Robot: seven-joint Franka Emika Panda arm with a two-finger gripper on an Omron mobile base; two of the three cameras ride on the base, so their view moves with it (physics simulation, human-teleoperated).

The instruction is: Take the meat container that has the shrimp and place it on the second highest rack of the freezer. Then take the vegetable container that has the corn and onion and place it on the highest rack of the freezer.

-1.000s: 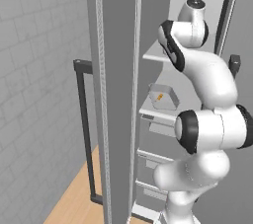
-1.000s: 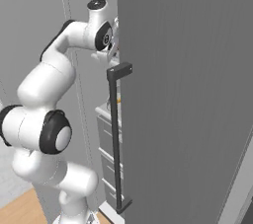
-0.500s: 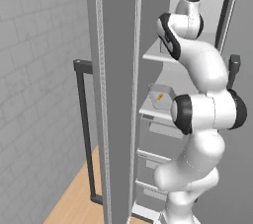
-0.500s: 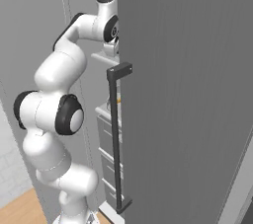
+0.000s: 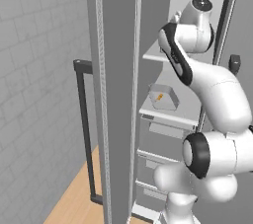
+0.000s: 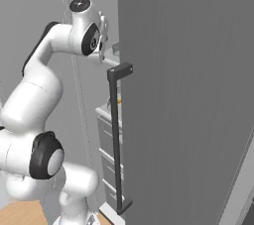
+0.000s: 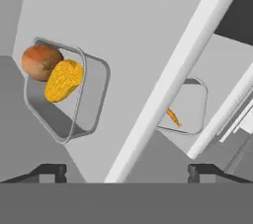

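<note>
jaws of the gripper (image 7: 126, 171) stand apart, clear of the vegetable container (image 7: 66, 90); its corn (image 7: 63, 80) and onion (image 7: 40, 61) sit on the highest rack (image 7: 123, 30), the shrimp (image 7: 173, 117) container on the shelf below, so both look delivered.

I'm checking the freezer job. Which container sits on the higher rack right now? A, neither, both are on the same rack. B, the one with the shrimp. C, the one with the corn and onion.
C: in the hand view the container with the corn and onion rests on the highest rack, while the shrimp container sits on the rack below.
</note>
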